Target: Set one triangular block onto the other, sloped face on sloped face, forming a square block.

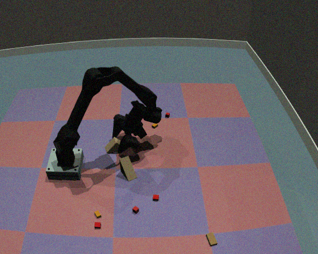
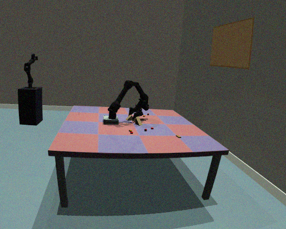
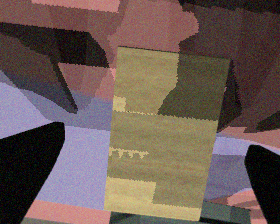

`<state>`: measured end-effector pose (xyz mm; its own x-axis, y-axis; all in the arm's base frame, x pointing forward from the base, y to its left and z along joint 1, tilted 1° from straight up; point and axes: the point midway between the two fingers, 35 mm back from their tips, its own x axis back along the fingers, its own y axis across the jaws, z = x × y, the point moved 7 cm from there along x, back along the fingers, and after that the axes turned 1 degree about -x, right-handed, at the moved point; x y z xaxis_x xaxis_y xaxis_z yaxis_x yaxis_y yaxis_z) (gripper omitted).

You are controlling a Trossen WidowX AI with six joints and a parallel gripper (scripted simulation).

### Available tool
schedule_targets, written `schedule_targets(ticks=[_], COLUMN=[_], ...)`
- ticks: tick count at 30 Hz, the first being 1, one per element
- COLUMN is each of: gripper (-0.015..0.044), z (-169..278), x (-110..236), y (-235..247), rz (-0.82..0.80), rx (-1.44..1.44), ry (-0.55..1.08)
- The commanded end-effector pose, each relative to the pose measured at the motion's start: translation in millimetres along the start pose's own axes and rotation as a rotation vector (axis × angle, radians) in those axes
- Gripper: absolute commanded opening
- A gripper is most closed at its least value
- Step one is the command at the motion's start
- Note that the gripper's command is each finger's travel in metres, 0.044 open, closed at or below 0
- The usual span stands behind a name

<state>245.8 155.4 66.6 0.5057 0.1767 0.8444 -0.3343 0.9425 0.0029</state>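
Observation:
Two tan triangular blocks lie apart on the checkered table (image 1: 231,193) (image 2: 118,145). One block (image 1: 112,145) (image 2: 129,117) is just left of my gripper. The other block (image 1: 128,168) (image 2: 138,120) lies just in front of it. My gripper (image 1: 129,147) (image 2: 134,116) (image 3: 155,141) is open and low over the table between them. In the wrist view a tan block (image 3: 161,135) fills the space between the two wide fingers, which stand clear of its sides. It is the block just left of my gripper.
The arm's base (image 1: 64,167) stands left of the blocks. Small red cubes (image 1: 167,114) (image 1: 155,197) (image 1: 136,209) and orange cubes (image 1: 154,125) (image 1: 97,214) are scattered about. A flat tan slab (image 1: 211,238) lies at the front right.

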Motion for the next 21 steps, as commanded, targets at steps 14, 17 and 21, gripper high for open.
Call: schedule_targets(ticks=[14, 17, 21], gripper=[0.0282, 0.0204, 0.0138], z=[0.2, 0.2, 0.2], x=[-2.3, -2.3, -2.3], y=[-0.8, -0.8, -0.8], rz=[0.0, 0.0, 0.0], rx=[-0.002, -0.002, -0.002], ry=[0.003, 0.003, 0.003])
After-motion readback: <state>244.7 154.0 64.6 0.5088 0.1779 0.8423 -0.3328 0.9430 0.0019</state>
